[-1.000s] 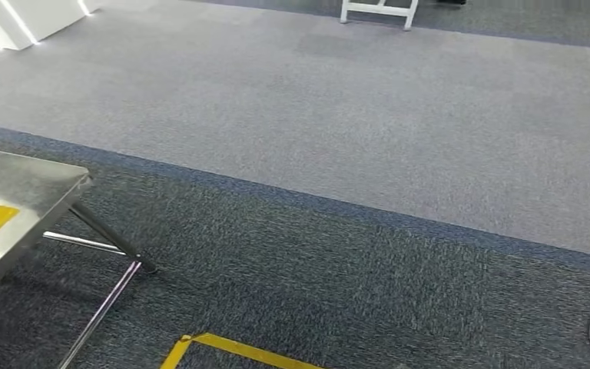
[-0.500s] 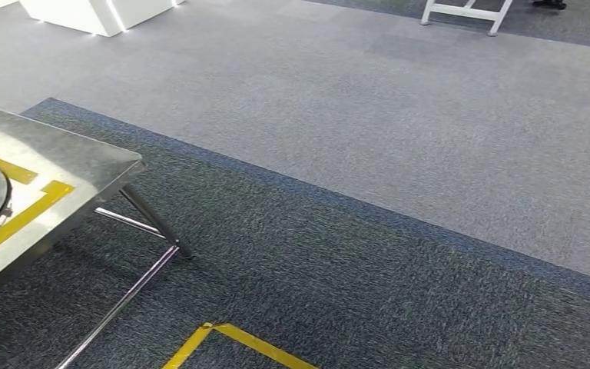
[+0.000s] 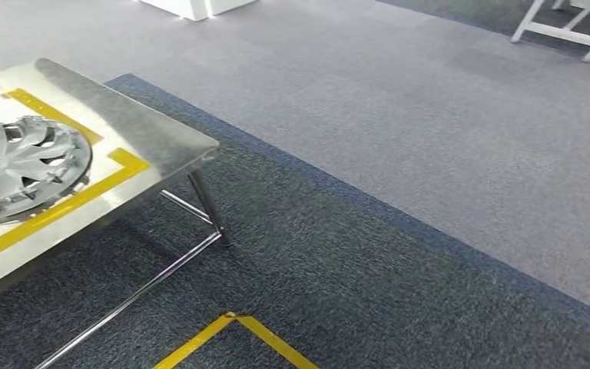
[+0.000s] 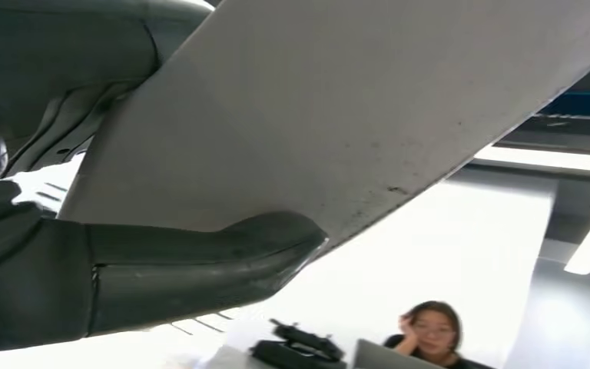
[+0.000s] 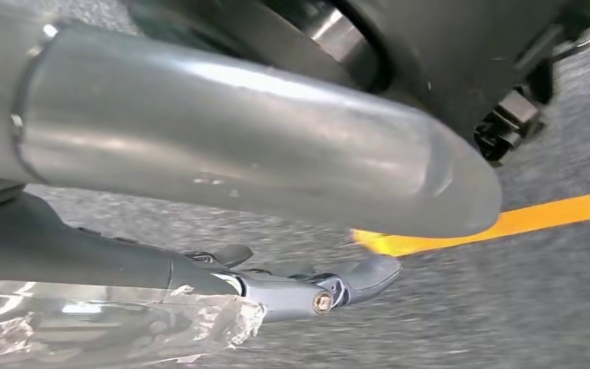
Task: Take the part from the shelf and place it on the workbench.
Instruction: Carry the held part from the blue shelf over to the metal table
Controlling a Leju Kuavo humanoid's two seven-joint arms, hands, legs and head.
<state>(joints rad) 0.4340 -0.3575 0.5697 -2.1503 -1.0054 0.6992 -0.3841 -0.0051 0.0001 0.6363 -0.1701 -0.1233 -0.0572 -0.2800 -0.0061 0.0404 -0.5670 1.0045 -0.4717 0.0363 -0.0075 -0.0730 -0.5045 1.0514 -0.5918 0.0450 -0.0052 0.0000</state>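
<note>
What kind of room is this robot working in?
Probably an indoor demo or test hall: a steel workbench holding a silver wheel cover, yellow tape marking zones on grey carpet.

Brushed shiny metal workbench (image 3: 154, 138), glossy yellow tape lines (image 3: 54, 207). Silver glossy plastic-looking hubcap (image 3: 23, 165). Rough matt carpet (image 3: 399, 254). Crinkled clear plastic wrap (image 5: 107, 330).

The right hand (image 5: 200, 280) comes in low, its grey thumb (image 5: 330, 286) stretched out flat, a darker finger (image 5: 219, 254) curled just behind it. Crinkled clear plastic (image 5: 115, 327) lies against the thumb's base. Beyond the thumb tip a yellow tape line (image 5: 507, 223) crosses the dark speckled carpet (image 5: 522, 307). A silver tube-shaped arm part (image 5: 238, 134) lies above the fingers.
</note>
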